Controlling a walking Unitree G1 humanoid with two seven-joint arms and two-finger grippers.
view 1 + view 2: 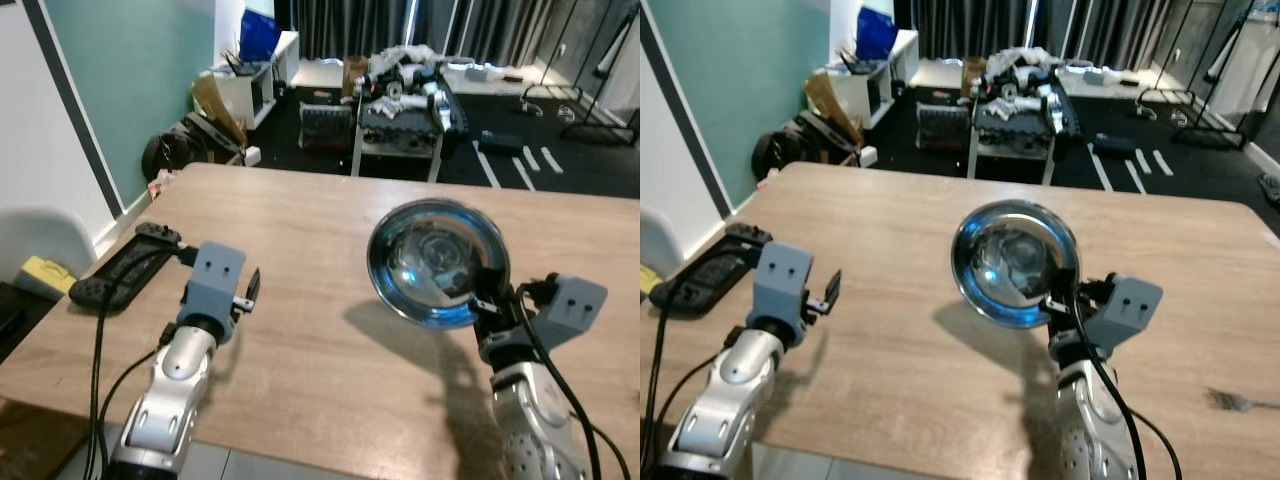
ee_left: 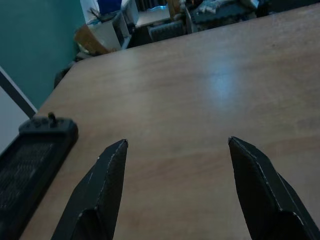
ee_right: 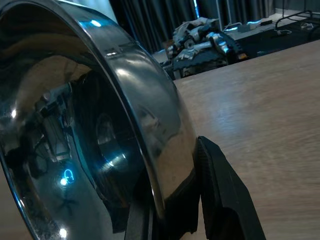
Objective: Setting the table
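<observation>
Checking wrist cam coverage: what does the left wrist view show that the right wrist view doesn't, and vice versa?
Left wrist view alone: the left gripper, open over bare tabletop, and the black controller lying at the table's edge, beside a teal wall.

Right wrist view alone: the shiny metal bowl, tilted on edge, its rim clamped in the right gripper.

Both: the wooden table and, past its far edge, the cluttered cart in the dark room.
</observation>
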